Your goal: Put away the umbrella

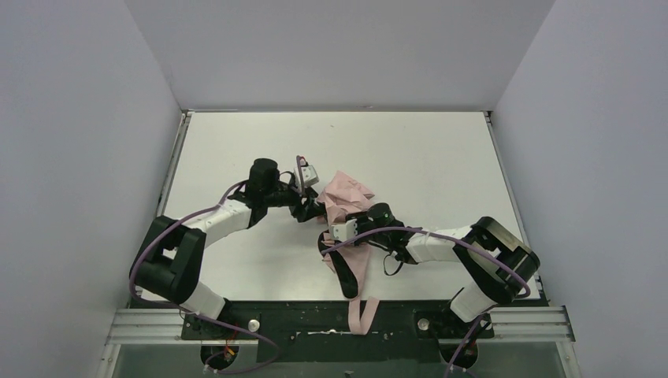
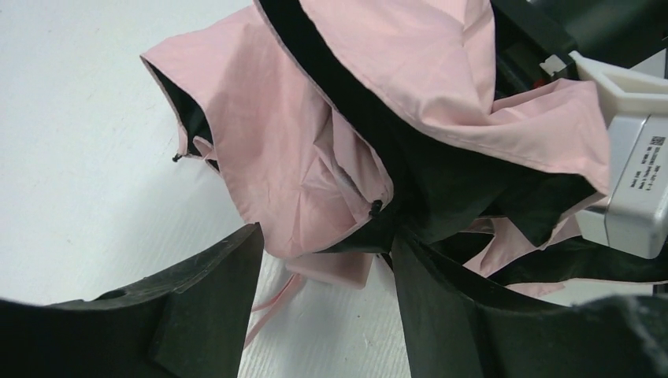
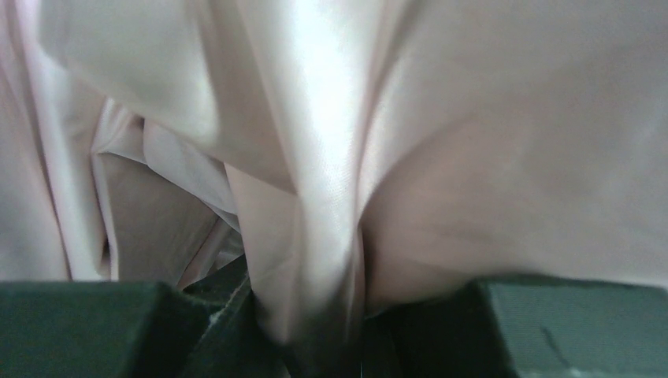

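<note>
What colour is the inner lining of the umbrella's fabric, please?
Black; the umbrella is pale pink outside. Best in the left wrist view.

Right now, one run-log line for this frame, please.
left gripper open, fingers either side of umbrella | right gripper shut on umbrella fabric | umbrella crumpled on table, not stowed

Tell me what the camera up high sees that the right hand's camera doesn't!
Only the top camera shows the white table, the left hand and the pink strap trailing to the near edge. Only the right wrist camera shows, up close, shiny folds bunched between the dark fingers of the right hand. Both show the pink fabric of the umbrella.
</note>
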